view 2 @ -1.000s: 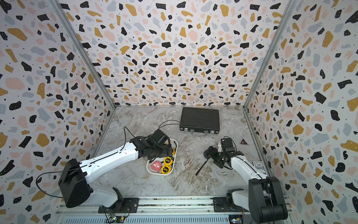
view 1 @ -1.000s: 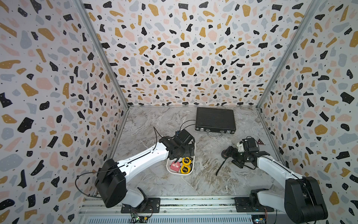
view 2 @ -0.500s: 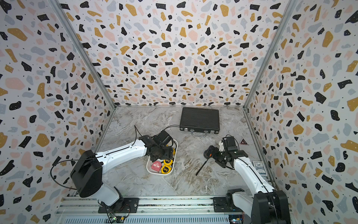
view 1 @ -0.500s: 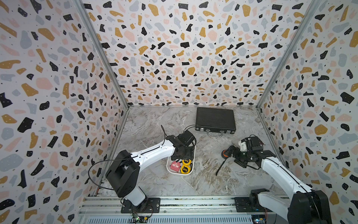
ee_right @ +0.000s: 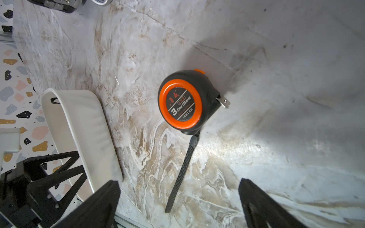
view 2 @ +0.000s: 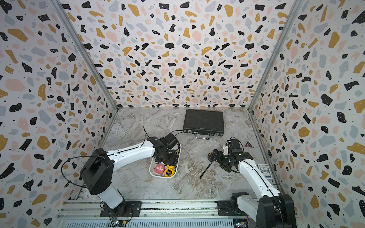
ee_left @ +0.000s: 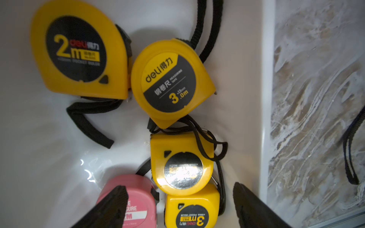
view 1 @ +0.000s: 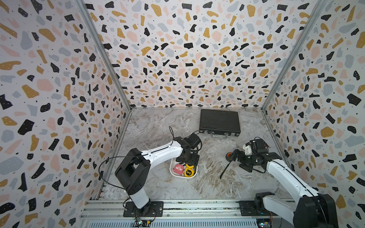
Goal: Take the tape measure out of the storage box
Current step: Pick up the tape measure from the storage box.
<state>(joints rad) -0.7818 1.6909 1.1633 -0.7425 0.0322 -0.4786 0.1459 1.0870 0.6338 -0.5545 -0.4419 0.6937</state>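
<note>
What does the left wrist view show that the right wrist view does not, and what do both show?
Only the left wrist view: the inside of the storage box, with four yellow tape measures and a pink one lying in it, below the open left gripper. Only the right wrist view: an orange and black tape measure lying on the table, outside the box, before the open right gripper. Both: the white box and the marble table.

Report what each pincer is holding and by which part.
Nothing is held. The left pincer stands open over the tape measures in the storage box; the right pincer stands open above the orange-and-black tape measure lying on the table.
</note>
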